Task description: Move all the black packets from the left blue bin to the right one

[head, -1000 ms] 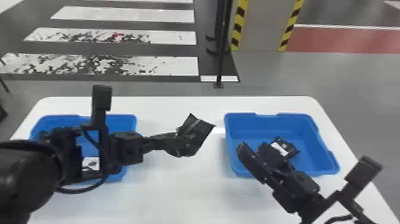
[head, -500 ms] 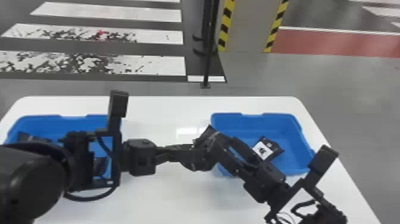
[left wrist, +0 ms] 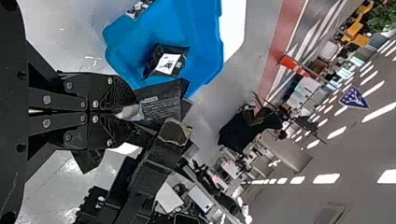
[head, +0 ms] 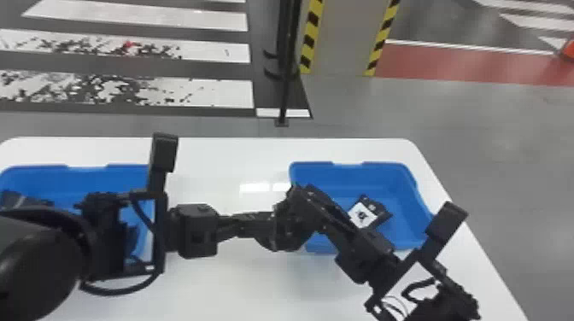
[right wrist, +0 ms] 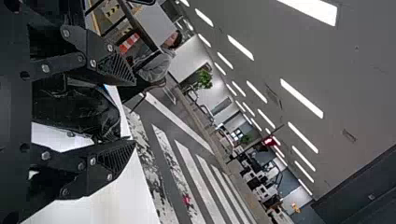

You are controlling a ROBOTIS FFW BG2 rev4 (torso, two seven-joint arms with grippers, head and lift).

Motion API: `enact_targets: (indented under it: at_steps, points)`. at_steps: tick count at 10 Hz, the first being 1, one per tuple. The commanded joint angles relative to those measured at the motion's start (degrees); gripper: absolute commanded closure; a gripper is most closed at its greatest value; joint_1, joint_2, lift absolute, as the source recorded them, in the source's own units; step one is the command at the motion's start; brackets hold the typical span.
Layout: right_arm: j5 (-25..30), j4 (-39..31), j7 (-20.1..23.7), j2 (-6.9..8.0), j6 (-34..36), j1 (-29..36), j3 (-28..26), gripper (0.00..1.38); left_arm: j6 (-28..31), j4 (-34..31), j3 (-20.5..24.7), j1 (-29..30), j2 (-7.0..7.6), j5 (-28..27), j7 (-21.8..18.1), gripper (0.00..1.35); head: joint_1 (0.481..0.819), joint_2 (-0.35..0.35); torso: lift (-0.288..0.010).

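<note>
My left gripper (head: pixel 285 228) is between the bins, beside the near-left corner of the right blue bin (head: pixel 386 170). In the left wrist view, my left gripper (left wrist: pixel 128 112) is shut on a black packet (left wrist: pixel 161 103). My right gripper (head: pixel 304 192) reaches in from the right, meeting the left one at that packet. The right wrist view has my right gripper (right wrist: pixel 134 112) standing open, the dark packet (right wrist: pixel 77 109) between its fingers. Another black packet (head: pixel 380 211) with a white label lies in the right bin. Dark packets (head: pixel 23 200) show in the left blue bin (head: pixel 85 167), partly behind the left arm.
Both bins stand on a white table (head: pixel 222 158). Its far edge runs behind them, with a black post (head: pixel 285 85) on the floor beyond. The two forearms cross the near part of the table and cover part of each bin.
My right gripper has moved left from over the right bin to the held packet. The left gripper has shifted a little right with that packet. The head view has turned slightly right.
</note>
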Motion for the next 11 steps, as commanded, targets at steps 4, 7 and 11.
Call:
enact_targets:
  at_steps: [4, 7, 11]
  points:
    - [-0.1, -1.1, 0.2, -0.1, 0.8, 0.3, 0.3, 1.28, -2.8, 0.0, 0.8, 1.0, -0.48, 3.8, 1.3, 1.04, 0.695, -0.153, -0.139]
    - [-2.5, 1.5, 0.2, -1.07, 0.8, -2.3, -2.1, 1.28, -2.8, -1.0, 3.0, 4.2, -0.39, 5.6, 0.9, 0.09, 0.695, -0.158, -0.139]
    - [-3.0, 10.3, 0.2, -5.02, 0.8, -11.4, -6.9, 1.27, -2.8, -10.4, 13.5, 14.5, -0.13, 4.1, 0.0, 0.14, 0.695, -0.17, -0.139]
